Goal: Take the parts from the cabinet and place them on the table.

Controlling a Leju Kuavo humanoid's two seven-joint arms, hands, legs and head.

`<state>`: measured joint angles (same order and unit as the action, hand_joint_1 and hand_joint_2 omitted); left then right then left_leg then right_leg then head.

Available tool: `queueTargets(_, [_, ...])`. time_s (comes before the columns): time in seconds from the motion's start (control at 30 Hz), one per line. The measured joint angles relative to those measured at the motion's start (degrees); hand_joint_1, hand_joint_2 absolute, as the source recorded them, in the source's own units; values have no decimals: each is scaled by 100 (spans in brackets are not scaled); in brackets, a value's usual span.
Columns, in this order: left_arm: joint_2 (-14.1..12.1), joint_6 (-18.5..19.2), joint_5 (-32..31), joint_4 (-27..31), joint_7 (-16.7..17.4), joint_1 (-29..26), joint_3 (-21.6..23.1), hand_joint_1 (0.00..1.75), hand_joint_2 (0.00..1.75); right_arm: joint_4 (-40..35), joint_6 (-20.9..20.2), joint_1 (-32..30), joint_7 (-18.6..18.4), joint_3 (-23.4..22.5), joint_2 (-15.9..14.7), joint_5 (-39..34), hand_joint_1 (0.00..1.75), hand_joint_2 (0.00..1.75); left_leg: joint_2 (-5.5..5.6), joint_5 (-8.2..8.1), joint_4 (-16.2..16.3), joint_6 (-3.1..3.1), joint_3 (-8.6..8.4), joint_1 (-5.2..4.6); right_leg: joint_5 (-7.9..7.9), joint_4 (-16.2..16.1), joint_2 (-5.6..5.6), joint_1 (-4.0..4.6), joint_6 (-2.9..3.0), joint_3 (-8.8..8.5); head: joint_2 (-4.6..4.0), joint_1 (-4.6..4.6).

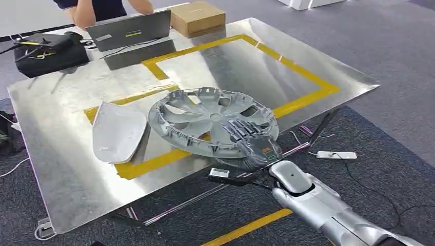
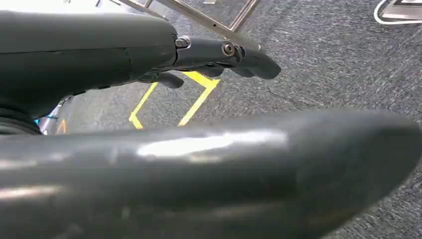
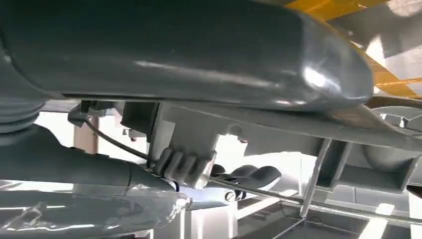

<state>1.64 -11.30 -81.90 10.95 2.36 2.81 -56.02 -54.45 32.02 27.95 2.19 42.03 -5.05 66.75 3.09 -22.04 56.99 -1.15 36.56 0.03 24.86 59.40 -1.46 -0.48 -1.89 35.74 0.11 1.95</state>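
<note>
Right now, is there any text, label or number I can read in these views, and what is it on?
None can be read.
Laptop: green mark on its lid, too blurred.
Right hand: small orange tag, too small.
Cardboard box: no print visible.

A: Any readable text in the frames?
B: None. The laptop [image 1: 129, 29] lid carried a pale sticker and a small yellow-green mark, both too small to read.
A: The cardboard box [image 1: 197, 17]?
B: No print was legible. An orange mark near the right hand [image 1: 255, 145] was unreadable too.
</note>
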Motion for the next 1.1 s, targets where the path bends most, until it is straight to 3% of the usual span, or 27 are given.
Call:
queueTargets(0.4, [0,55,41,0,15,-10,-28,0,0,253,-6,0,-116,-376,-111,-140,0,0,0,0,0,2,0,0,-1,-2,1,-2,-2,0,0,0])
queueTargets(0.9, [-2,138,153,0,195,-27,-103,0,0,350,-363,1,179,-549,-299,-311,0,0,0,-3,0,6,-1,0,-1,-3,1,-2,-2,-2,0,0])
queueTargets(1.1, [-2,162,151,0,243,-27,-181,0,0,341,-234,2,356,-549,-337,-370,0,0,0,-3,0,6,0,-1,-1,-3,1,-2,-2,-4,0,0])
